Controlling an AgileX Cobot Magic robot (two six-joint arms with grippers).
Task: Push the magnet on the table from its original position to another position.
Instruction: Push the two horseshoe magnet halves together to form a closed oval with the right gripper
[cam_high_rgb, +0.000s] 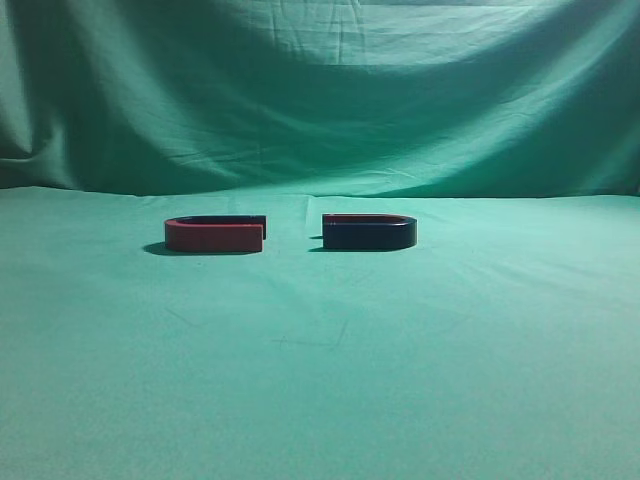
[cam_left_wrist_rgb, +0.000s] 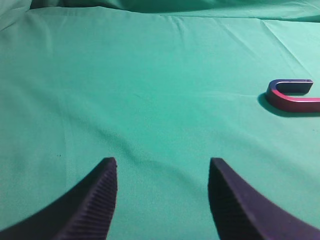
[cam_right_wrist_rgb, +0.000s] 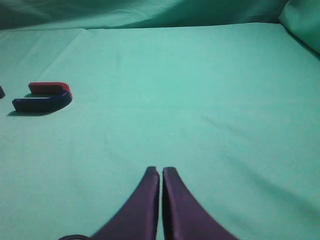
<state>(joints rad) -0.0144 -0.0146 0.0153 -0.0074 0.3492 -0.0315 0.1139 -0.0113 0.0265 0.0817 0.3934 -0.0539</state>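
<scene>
Right end effector (cam_right_wrist_rgb: 160, 172): clenched on nothing, fingertips pressed together above bare green table (cam_right_wrist_rgb: 210, 100), touching no object. Forward and off to the left of it, well apart: the dark-fronted horseshoe magnet (cam_right_wrist_rgb: 42, 97), flat on the cloth, navy arm nearer, thin red arm behind, bend pointing back toward the end effector's midline, open mouth facing away to the left. Long axis crosswise to the approach line, so probably a sideways sweep against the rounded bend, or a forward nudge on the navy flank, for the push. A dark sliver at the far left edge, likely the tip of the other magnet.

Left end effector (cam_left_wrist_rgb: 162, 167): released, ribbed fingers (cam_left_wrist_rgb: 102, 200) spread wide, nothing between them. Forward and far right of it, partly cut by the frame edge: the red-fronted horseshoe magnet (cam_left_wrist_rgb: 292, 96), not the task's piece. Dark-fronted magnet absent from this wrist view, so the right arm judged nearer and better placed.

From the exterior view: both magnets side by side across the table, red-fronted magnet (cam_high_rgb: 215, 233) on the left, dark-fronted magnet (cam_high_rgb: 369, 231) on the right, open mouths facing each other across a small gap, not touching. Neither end effector in that view. Shown only here: the facing poles and the gap. A push toward the neighbour risks a sudden snap together; away from it looks safer.
</scene>
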